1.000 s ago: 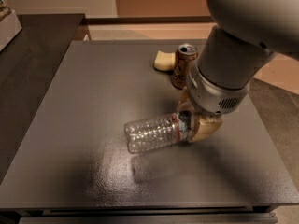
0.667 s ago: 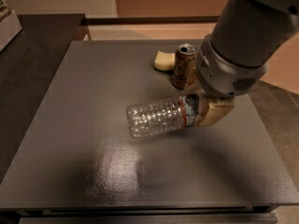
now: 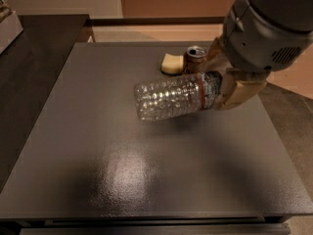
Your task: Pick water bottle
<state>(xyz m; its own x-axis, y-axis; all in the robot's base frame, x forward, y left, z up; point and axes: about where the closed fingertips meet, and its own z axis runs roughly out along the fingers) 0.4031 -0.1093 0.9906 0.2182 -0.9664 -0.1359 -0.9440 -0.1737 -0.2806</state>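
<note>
The water bottle (image 3: pixel 171 96) is a clear ribbed plastic bottle with a light label edged in red. It hangs roughly level above the dark table (image 3: pixel 98 151), its base pointing left. My gripper (image 3: pixel 222 88) is shut on its label and cap end at the right of the camera view, beige fingers (image 3: pixel 237 94) either side. The cap is hidden behind the fingers. The bottle's shadow falls on the table below it.
A brown drink can (image 3: pixel 195 58) stands upright at the table's far side, just behind the bottle. A yellowish sponge (image 3: pixel 172 63) lies to its left. A dark counter (image 3: pixel 34 48) runs along the left. The grey arm fills the upper right.
The gripper has lifted the bottle off the table and carried it up and toward the can. The can and sponge have not moved.
</note>
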